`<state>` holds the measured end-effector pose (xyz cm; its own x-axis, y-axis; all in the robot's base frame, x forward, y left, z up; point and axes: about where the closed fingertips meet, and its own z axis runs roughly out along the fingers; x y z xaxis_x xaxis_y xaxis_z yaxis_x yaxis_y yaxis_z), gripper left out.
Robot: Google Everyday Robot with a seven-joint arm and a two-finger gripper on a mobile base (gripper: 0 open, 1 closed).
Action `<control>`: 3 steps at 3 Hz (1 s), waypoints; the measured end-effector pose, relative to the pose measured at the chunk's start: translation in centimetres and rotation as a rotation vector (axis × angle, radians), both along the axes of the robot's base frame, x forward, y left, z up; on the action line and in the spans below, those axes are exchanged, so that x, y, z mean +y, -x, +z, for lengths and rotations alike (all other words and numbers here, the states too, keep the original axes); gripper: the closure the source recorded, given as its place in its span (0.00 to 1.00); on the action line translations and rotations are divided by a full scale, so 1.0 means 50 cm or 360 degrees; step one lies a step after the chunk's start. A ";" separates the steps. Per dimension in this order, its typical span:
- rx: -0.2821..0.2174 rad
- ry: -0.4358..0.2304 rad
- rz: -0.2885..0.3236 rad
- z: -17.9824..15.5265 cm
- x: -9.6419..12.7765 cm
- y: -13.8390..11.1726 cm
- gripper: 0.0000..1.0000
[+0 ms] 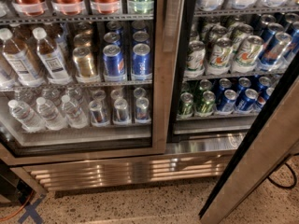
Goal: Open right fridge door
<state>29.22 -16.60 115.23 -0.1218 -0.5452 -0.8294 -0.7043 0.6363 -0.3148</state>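
The right fridge door (261,157) stands swung open towards me. Its brushed steel frame with a dark inner edge runs diagonally across the lower right of the camera view. Behind it the right compartment is uncovered, with shelves of green and blue cans (224,55). The left door (161,78) is closed; water bottles (44,113) and gold cans (86,62) show through its glass. The gripper is not in view.
A steel vent grille (126,169) runs along the fridge's base above a speckled floor (140,204). A black cable (285,178) lies on the floor at the right. An orange cable and blue tape (30,209) are at the bottom left.
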 end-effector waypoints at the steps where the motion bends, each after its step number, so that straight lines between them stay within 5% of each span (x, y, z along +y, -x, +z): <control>1: 0.0000 0.0000 0.0000 0.000 0.000 0.000 0.00; 3: 0.0000 0.0000 0.0000 0.000 0.000 0.000 0.00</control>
<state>29.22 -16.60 115.23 -0.1218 -0.5452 -0.8294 -0.7043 0.6363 -0.3148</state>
